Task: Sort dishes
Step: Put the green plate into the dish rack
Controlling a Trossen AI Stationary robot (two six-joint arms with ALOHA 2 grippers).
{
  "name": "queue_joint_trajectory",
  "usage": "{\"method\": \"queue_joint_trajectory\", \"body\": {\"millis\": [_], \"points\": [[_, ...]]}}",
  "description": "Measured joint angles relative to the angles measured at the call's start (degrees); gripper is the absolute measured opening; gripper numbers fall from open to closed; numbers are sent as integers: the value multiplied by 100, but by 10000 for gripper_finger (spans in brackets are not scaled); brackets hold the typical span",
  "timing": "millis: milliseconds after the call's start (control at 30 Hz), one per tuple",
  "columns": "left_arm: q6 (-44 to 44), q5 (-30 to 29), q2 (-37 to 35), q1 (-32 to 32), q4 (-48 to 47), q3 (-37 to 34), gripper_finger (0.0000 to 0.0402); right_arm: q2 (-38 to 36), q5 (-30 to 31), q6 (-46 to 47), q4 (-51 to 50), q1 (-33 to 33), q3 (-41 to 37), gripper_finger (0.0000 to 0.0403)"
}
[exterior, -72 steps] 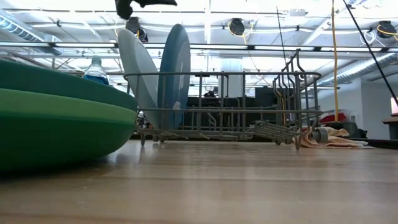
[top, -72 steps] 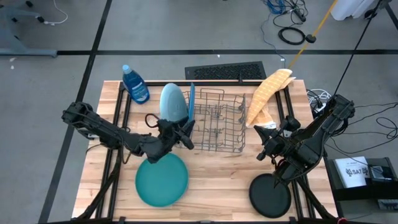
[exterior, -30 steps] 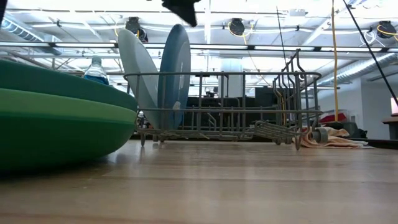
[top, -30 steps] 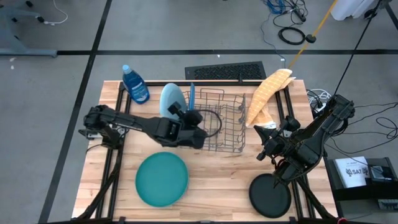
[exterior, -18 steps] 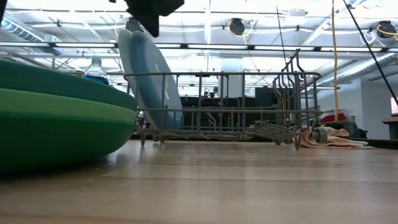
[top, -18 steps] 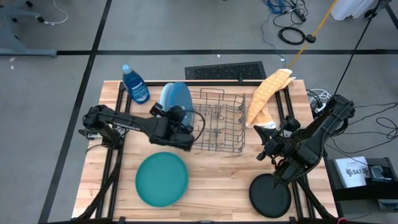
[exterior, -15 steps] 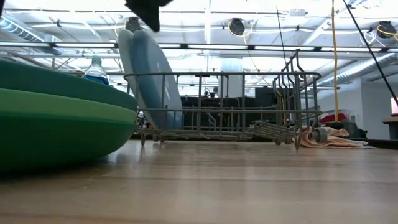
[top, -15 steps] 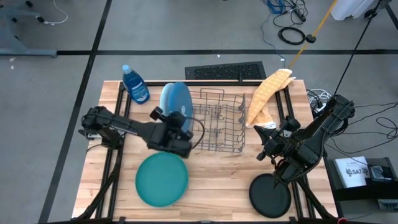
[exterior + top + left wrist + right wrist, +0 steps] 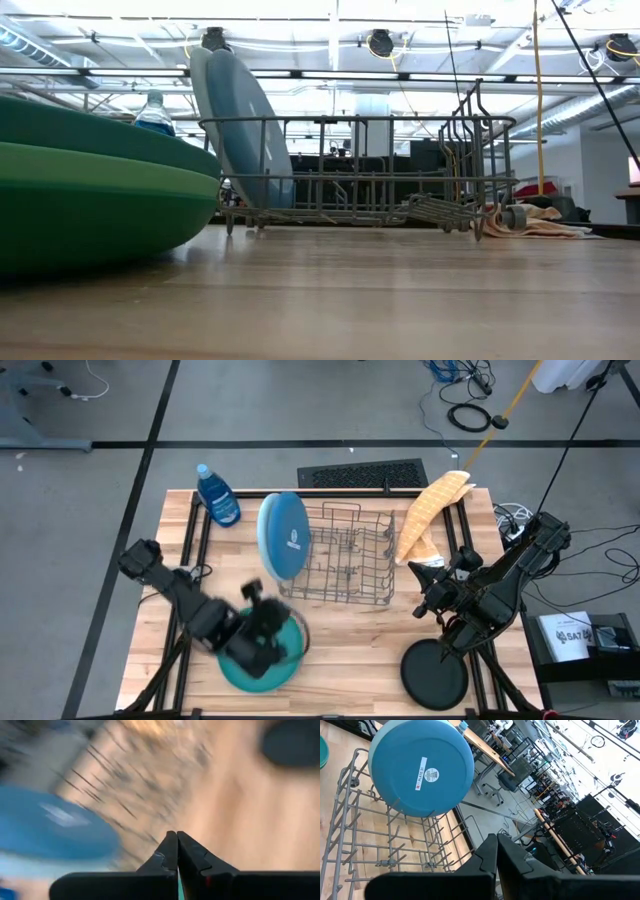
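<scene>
Left gripper [image 9: 268,650] hangs over the teal plate [image 9: 232,668], fingers pressed together, nothing between them. Blue plate [image 9: 284,536] leans in the wire rack [image 9: 345,565], well ahead of those fingers. Right gripper [image 9: 428,598] sits beside the rack, fingers closed and empty; black plate [image 9: 433,674] lies behind them.

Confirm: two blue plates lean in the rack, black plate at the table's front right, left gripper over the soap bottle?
Not quite. The left gripper is over the teal plate, not the soap bottle, as the high view shows. The rest holds.
</scene>
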Motion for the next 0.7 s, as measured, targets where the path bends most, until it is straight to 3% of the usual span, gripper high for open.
{"method": "queue_joint_trajectory", "body": {"millis": [167,367,533,700], "points": [[-936,1292,406,-711,15,-327,0,0,-2,-4,66,1,0,0],[-1077,2094,1097,-1166,575,-405,8,0,-2,-8,122,0,0,0],[-1027,2773,1703,-1262,905,-407,70,-2,-2,-15,147,2,0,0],[-1027,2916,2062,-1257,947,-411,159,-1,-2,-119,205,2,0,0]]}}
